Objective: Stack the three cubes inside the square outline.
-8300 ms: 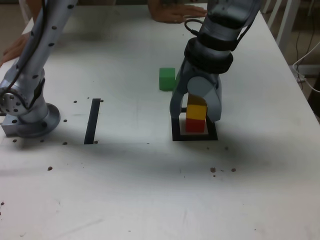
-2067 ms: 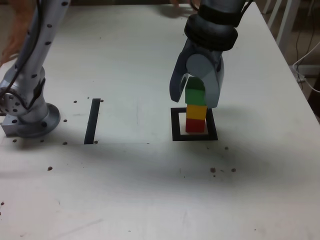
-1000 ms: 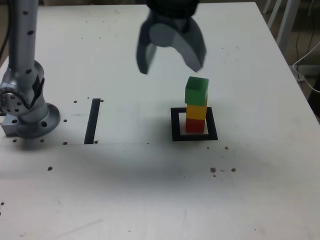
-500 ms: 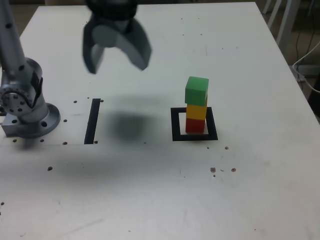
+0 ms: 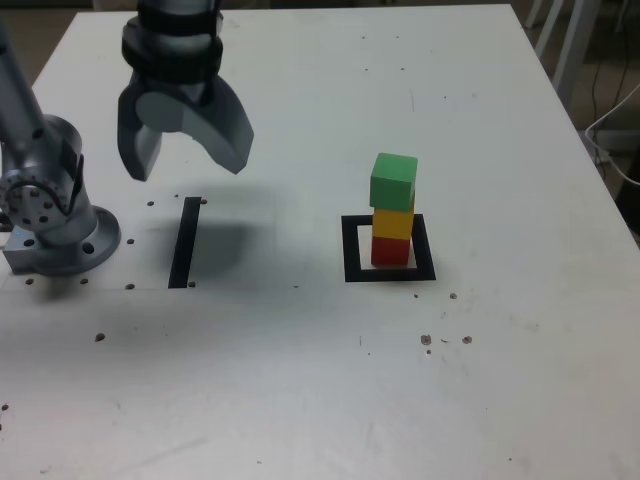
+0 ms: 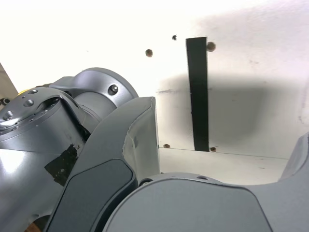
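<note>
Three cubes stand stacked inside the square outline [image 5: 350, 250]: the red cube [image 5: 389, 250] at the bottom, the yellow cube [image 5: 393, 222] on it, the green cube [image 5: 393, 181] on top, slightly offset. My gripper [image 5: 185, 160] hangs open and empty above the table, far toward the exterior view's left of the stack, over the narrow black strip [image 5: 185, 240]. In the wrist view the gripper [image 6: 227, 145] shows wide-spread fingers [image 6: 120, 159] with the black strip [image 6: 199, 92] between them; no cube appears there.
The arm's grey base [image 5: 50, 215] sits at the exterior view's left edge and also fills part of the wrist view [image 6: 53, 125]. Small dark specks [image 5: 445, 340] dot the white table [image 5: 300, 380]. White furniture legs [image 5: 570, 40] stand beyond the table's far right corner.
The gripper, open and empty, has swung from above the stack toward the exterior view's left and risen a little, over the black strip. The stack has not moved.
</note>
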Controlling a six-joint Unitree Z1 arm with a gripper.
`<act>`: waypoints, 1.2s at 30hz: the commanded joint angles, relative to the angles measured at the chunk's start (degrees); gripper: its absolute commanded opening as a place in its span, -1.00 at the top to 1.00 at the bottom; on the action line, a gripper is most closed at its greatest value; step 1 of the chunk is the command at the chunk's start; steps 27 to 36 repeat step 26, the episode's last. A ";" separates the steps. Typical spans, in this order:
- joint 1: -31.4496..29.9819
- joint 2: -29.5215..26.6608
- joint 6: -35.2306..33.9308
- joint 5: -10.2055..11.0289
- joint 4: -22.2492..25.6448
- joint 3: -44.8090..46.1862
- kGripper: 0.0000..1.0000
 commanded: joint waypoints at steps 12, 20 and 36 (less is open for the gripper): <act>0.23 -0.77 -0.09 -2.56 -5.94 7.24 -0.99; 0.23 -0.73 -0.09 -3.90 -8.52 9.24 -0.99; 0.23 -0.63 -0.09 -4.02 -8.99 9.69 -0.99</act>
